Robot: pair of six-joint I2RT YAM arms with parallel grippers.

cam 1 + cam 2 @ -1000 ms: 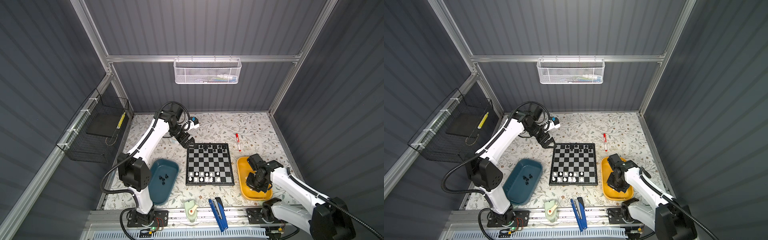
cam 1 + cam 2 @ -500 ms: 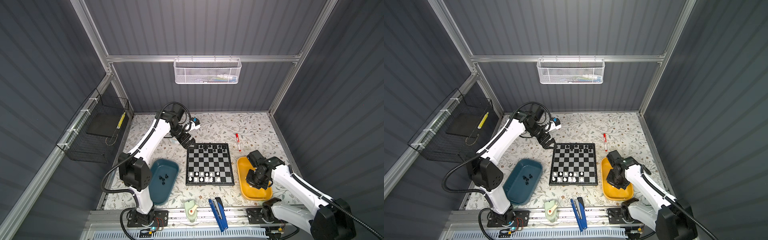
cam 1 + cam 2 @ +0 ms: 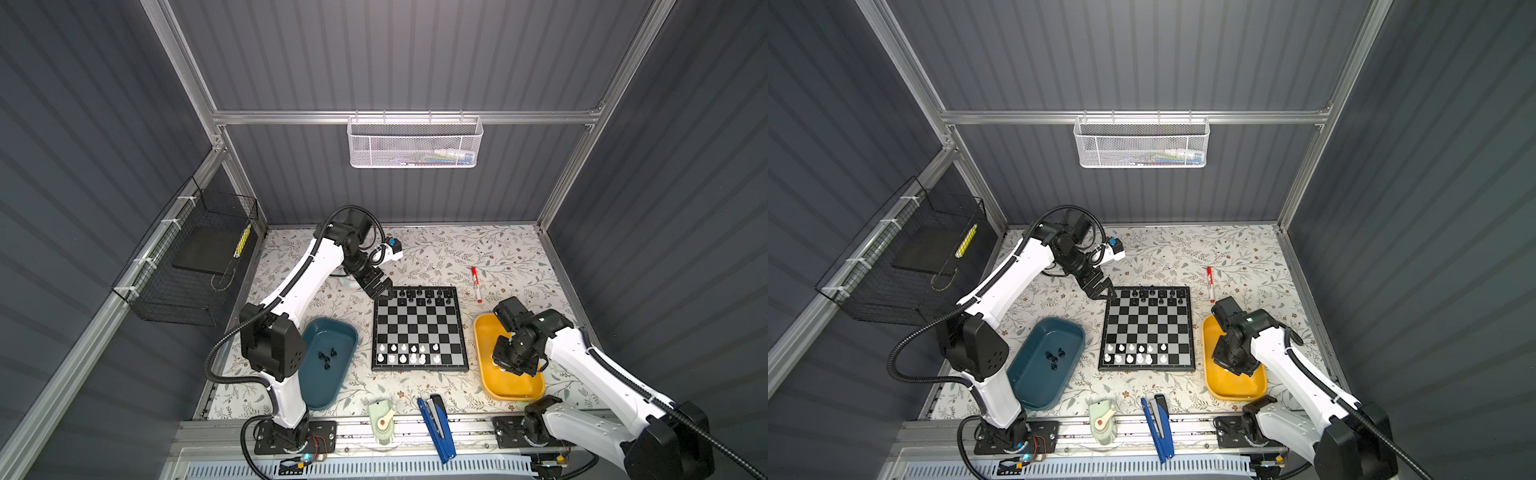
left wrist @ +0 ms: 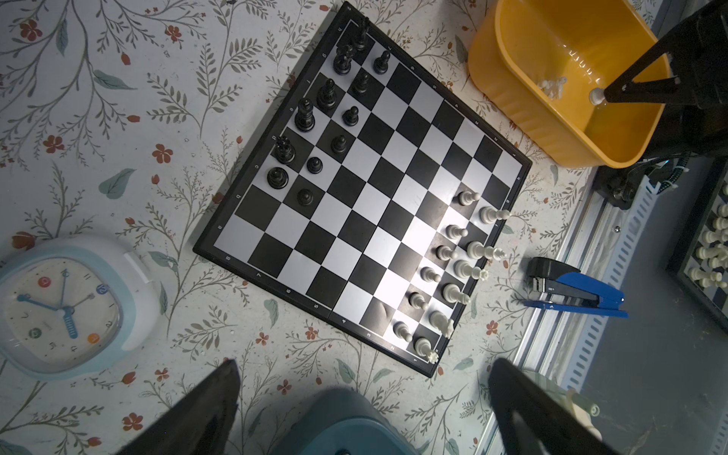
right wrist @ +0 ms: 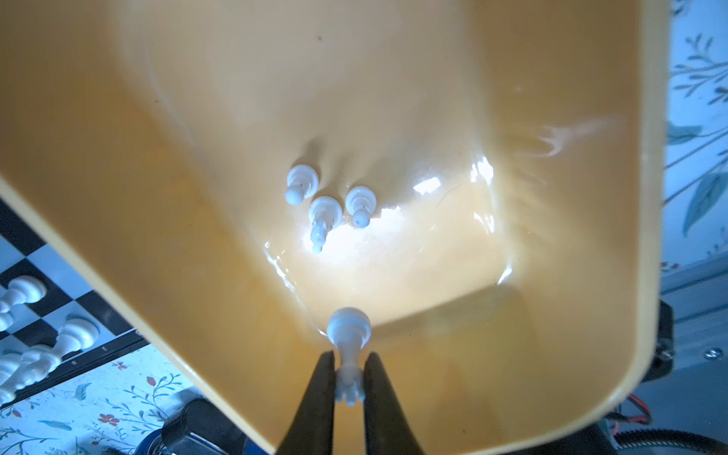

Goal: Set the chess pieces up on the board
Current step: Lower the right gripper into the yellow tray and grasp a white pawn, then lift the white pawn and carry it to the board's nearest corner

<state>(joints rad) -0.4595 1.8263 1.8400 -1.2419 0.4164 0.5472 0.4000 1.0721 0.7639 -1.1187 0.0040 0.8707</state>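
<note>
Robot lab test cell, not a home: aluminium extrusion frame (image 3: 399,117) closed in with grey ribbed wall panels (image 3: 374,54), left arm (image 3: 303,278) and right arm (image 3: 582,357) bolted to a front rail (image 3: 473,430), slotted cable duct (image 3: 374,471) below. White mesh basket (image 3: 415,143) and black wire basket (image 3: 187,266) hang off the frame. Floral table cover (image 3: 436,249) carries the board (image 3: 417,328), a stapler (image 3: 434,428) and a clock (image 4: 63,307), mixed bench odds and ends.
</note>
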